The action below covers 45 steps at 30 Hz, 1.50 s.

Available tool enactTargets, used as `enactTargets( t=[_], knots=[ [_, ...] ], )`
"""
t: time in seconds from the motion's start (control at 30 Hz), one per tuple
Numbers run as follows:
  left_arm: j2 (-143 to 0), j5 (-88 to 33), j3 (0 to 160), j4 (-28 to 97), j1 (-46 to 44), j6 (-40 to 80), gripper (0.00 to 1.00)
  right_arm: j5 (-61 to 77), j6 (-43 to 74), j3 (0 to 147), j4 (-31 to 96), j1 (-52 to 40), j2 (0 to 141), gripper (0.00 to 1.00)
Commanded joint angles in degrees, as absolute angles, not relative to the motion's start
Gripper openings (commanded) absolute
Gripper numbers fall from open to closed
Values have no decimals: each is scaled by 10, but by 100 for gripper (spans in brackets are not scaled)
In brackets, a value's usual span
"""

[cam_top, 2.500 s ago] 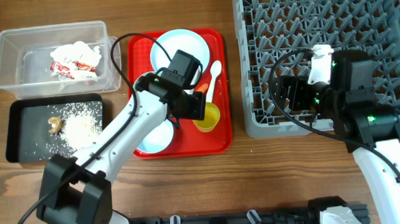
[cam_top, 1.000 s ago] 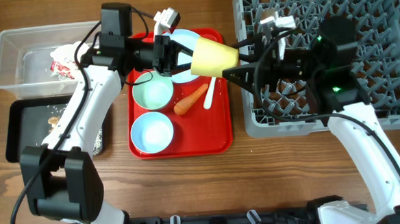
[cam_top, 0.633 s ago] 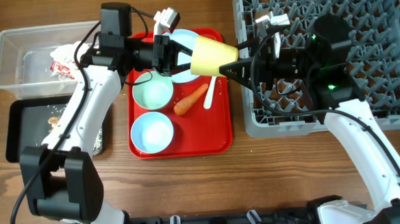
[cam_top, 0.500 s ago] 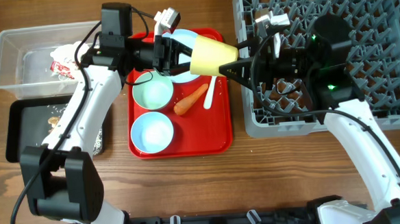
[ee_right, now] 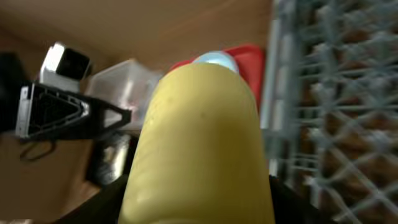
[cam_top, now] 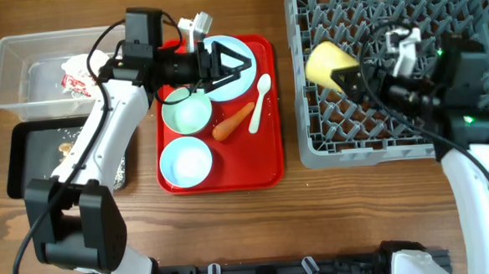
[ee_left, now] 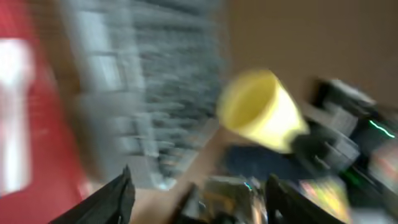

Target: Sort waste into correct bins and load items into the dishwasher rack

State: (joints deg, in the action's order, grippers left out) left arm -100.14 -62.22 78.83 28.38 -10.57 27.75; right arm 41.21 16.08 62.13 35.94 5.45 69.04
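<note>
- small yellow plastic cup (cam_top: 329, 61) is held sideways over large grey plastic grid rack (cam_top: 312, 146), near its left edge, likely for seating between pegs.
- right gripper (cam_top: 348, 75) is clamped on the cup.
- left gripper (cam_top: 239, 66) is spread wide, empty, above flat red tray (cam_top: 271, 165).

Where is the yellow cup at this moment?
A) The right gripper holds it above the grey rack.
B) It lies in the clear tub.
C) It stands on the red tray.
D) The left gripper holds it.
A: the yellow cup sits in the right gripper over the grey rack, while the left gripper is open and empty above the red tray.
</note>
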Motion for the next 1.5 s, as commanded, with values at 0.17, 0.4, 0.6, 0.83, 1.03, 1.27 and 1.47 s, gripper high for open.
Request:
enactTargets(
  t=[0.17, 0.4, 0.6, 0.83, 1.03, 1.27, 1.47],
  knots=[
    [-1001, -178, 794, 415, -107, 272, 75, 90, 103, 721, 628, 46, 699, 47],
    [-1001, -155, 794, 420, -107, 273, 77, 55, 107, 721, 673, -27, 854, 48],
    [-1001, -155, 794, 426, -107, 272, 78, 24, 121, 720, 662, -31, 939, 54],
    [-1001, -155, 794, 431, -107, 272, 90, 63, 109, 803, 668, -31, 935, 100],
    [-1001, -155, 794, 446, -107, 273, 100, 70, 89, 950, 703, -32, 853, 100],
    [-1000, -155, 794, 471, -119, 206, 100, 69, 90, 950, 710, -41, 731, 100],
    [-993, -104, 794, 483, -178, 195, 100, 70, 75, 950, 702, -41, 717, 100]
  ],
)
